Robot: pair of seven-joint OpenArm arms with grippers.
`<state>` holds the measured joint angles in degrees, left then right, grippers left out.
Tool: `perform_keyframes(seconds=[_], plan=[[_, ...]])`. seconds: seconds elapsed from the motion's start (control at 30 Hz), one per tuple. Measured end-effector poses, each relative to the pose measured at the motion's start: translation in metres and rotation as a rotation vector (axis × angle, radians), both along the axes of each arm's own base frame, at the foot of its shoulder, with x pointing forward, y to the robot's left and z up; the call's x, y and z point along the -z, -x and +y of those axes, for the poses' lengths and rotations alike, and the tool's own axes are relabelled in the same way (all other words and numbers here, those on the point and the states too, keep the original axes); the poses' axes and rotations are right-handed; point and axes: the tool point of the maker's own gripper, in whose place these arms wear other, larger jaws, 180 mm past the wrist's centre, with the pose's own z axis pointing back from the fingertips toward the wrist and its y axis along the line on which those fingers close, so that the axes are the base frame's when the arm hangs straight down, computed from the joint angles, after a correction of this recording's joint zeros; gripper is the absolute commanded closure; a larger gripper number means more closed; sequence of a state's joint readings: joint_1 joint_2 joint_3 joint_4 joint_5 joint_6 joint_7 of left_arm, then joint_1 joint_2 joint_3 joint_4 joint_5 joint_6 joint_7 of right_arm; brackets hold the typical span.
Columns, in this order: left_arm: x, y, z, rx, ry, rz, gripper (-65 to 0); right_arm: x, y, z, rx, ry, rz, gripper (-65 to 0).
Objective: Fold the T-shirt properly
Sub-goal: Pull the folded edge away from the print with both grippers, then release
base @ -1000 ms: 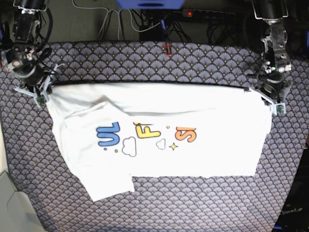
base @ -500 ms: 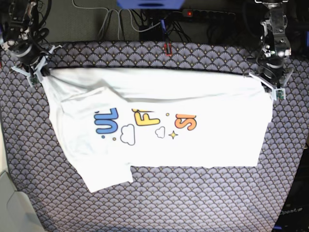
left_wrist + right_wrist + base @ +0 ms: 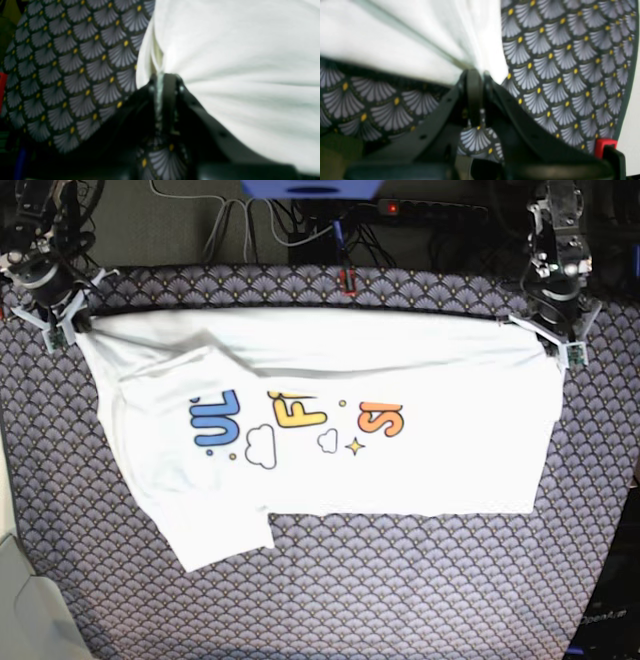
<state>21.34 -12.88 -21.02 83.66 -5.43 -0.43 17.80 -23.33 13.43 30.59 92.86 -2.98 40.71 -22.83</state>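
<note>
The white T-shirt (image 3: 330, 440) lies spread on the patterned table with its print up, showing blue "UL", yellow "F" and orange "S" with clouds and stars. Its far edge is pulled taut between both grippers. My left gripper (image 3: 562, 345) is shut on the shirt's far right corner; the left wrist view shows the jaws (image 3: 162, 77) pinching white cloth (image 3: 237, 62). My right gripper (image 3: 62, 328) is shut on the far left corner; the right wrist view shows its jaws (image 3: 476, 75) pinching cloth (image 3: 395, 45). A sleeve (image 3: 220, 540) sticks out at the near left.
The table is covered by a grey scallop-patterned cloth (image 3: 400, 600) with yellow dots. Cables and a power strip (image 3: 420, 210) lie behind the far edge. A pale surface (image 3: 20, 600) shows at the near left corner.
Both grippers have moved toward the far edge of the table, dragging the shirt with them. The print and the near hem have shifted farther away.
</note>
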Motion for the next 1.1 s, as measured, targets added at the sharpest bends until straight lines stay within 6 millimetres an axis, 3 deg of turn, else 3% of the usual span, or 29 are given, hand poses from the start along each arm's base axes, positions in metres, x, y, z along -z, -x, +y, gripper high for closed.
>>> perform_keyframes(seconds=[0.27, 0.77, 1.1], plan=[[-0.003, 0.016, -0.007, 0.016, 0.003, 0.04, -0.4, 0.003, 0.005, 0.002, 0.013, -0.009, 0.007, 0.0], [-0.001, 0.017, -0.006, 0.015, 0.002, 0.04, -0.4, 0.015, 0.024, 0.012, 0.036, -0.038, 0.037, 0.0], [-0.002, 0.015, -0.006, 0.014, 0.002, 0.039, -0.6, 0.015, 0.025, 0.012, 0.037, -0.039, 0.036, -1.8]])
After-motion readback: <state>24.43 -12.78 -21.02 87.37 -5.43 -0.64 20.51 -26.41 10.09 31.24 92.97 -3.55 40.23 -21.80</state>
